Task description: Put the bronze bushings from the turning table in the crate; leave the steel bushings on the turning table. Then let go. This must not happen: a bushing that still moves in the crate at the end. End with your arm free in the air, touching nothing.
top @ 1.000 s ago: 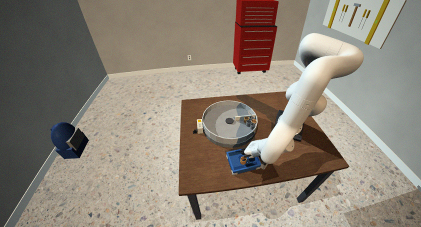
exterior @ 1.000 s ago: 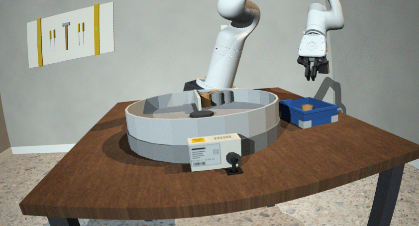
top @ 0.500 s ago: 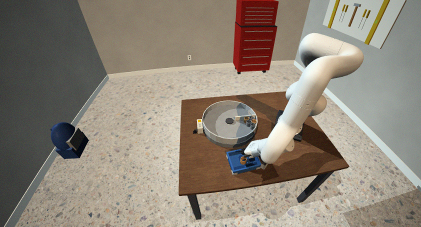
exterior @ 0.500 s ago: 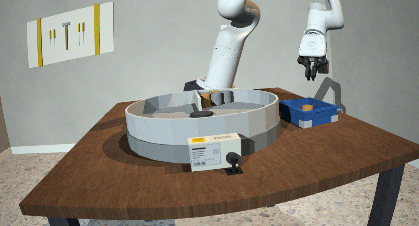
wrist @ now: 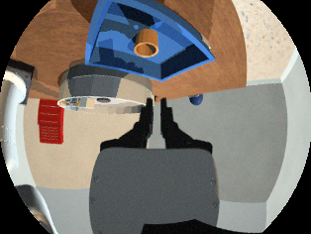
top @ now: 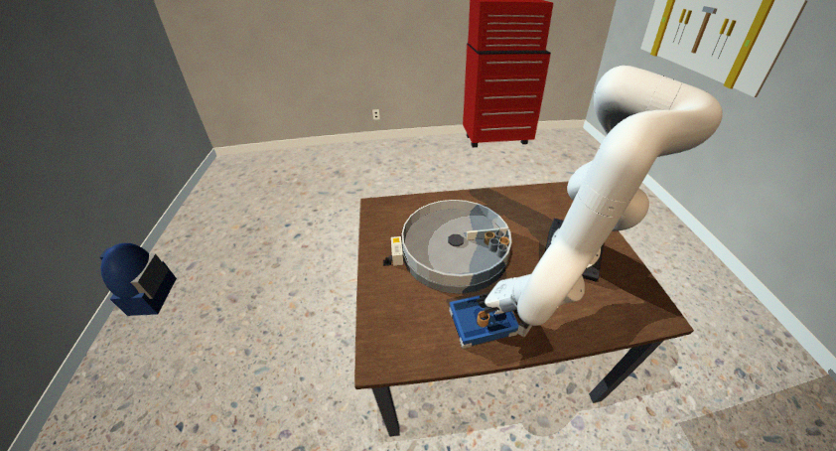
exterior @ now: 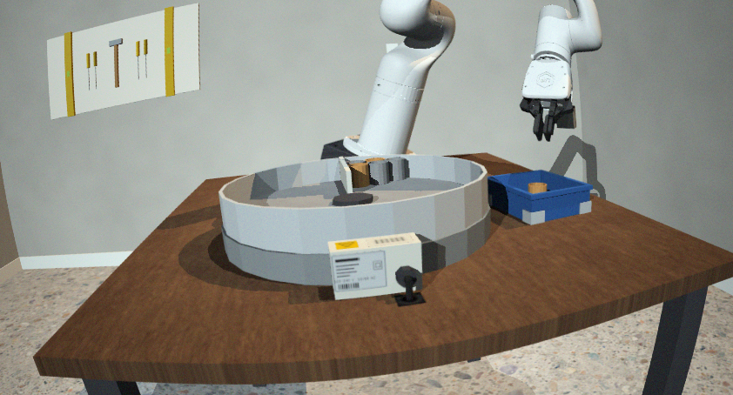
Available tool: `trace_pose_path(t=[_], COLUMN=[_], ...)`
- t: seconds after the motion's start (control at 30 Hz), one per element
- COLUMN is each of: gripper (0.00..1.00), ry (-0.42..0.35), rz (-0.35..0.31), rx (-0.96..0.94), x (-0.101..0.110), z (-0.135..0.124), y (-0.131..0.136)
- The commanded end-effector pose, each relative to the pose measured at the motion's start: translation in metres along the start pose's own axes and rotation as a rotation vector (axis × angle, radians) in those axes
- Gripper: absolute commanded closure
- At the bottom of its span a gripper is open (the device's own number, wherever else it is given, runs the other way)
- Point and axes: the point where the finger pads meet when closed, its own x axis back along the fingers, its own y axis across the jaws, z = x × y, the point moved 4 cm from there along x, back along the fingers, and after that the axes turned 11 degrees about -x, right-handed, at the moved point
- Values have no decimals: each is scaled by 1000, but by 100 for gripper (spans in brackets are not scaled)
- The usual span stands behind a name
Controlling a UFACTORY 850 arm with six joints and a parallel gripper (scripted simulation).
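My gripper (top: pixel 483 305) (exterior: pixel 542 137) (wrist: pixel 156 106) hangs above the blue crate (top: pixel 457 323) (exterior: pixel 554 210) (wrist: pixel 90 52), its fingers a narrow gap apart with nothing between them. One bronze bushing (top: pixel 483 320) (exterior: pixel 536 187) (wrist: pixel 148 40) stands upright in the crate, below the fingers and clear of them. The grey turning table (top: pixel 418 266) (exterior: pixel 307 233) holds a tight cluster of bushings on its robot side. At least two are bronze, one bronze bushing (top: pixel 488 237) (exterior: pixel 359 174) beside the white bar. Steel bushings (top: pixel 493 245) (exterior: pixel 379 173) stand against them; some are partly hidden.
The white bar (top: pixel 477 234) (exterior: pixel 346 177) stands inside the turning table, near the dark hub (top: pixel 456 239) (exterior: pixel 353 199). The turning table's high rim rises beside the crate. A white labelled box (top: pixel 396 251) (exterior: pixel 377 266) stands at the turning table's far side from the robot base.
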Motion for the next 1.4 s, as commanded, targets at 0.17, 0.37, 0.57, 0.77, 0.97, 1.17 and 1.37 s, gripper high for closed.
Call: trace_pose_path(t=[0.17,0.37,0.57,0.77,0.97,1.17,1.37], gripper=[89,90,90,90,90,90,90], ry=[0,0,-1,-3,-7,-10,-14], rz=[-1,-1,1,13,25,44,60], rx=[-1,-1,-4,-19,-34,-56,-76], x=[0,0,-2,-11,-21,-36,-49], z=[0,0,-4,-21,-39,-65,-87], y=[1,1,-5,-31,-57,-97,-131])
